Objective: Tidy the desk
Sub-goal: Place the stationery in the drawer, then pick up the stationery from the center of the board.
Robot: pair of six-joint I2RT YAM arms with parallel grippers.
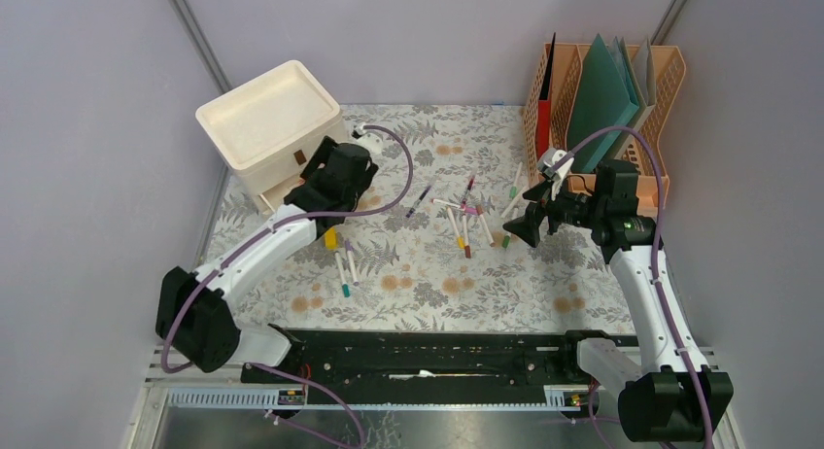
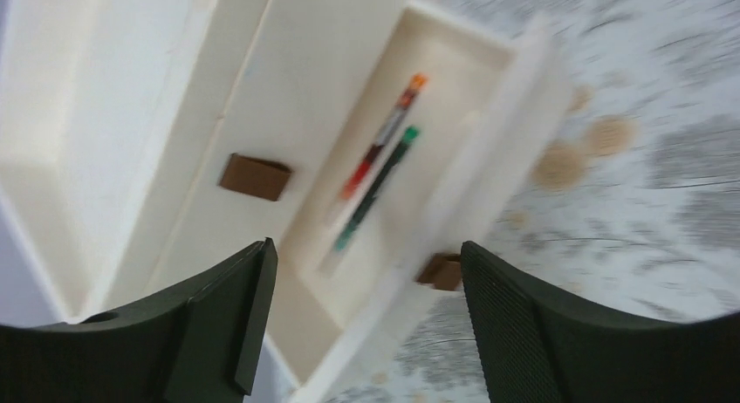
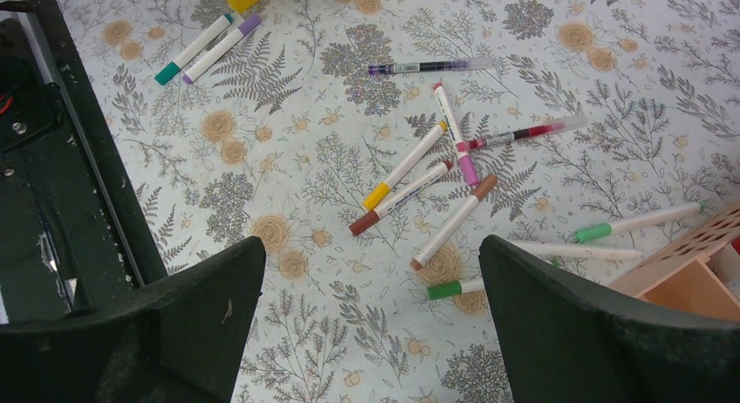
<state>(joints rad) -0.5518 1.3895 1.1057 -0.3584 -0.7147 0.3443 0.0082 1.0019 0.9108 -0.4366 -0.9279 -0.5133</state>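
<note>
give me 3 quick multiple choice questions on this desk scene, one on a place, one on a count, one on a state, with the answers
1. Where does the orange file rack stand on the desk?
A. back right corner
B. front left corner
C. dead centre

2. How many pens lie in the drawer in the left wrist view?
A. none
B. two
C. six

3. What state is the drawer of the cream box in?
A. pushed shut
B. pulled out, open
C. lifted out, upside down

Answers:
1 A, the top view shows the rack at the far right edge.
2 B, an orange-capped one and a green one lie side by side.
3 B, its inside and the pens show from above.
</note>
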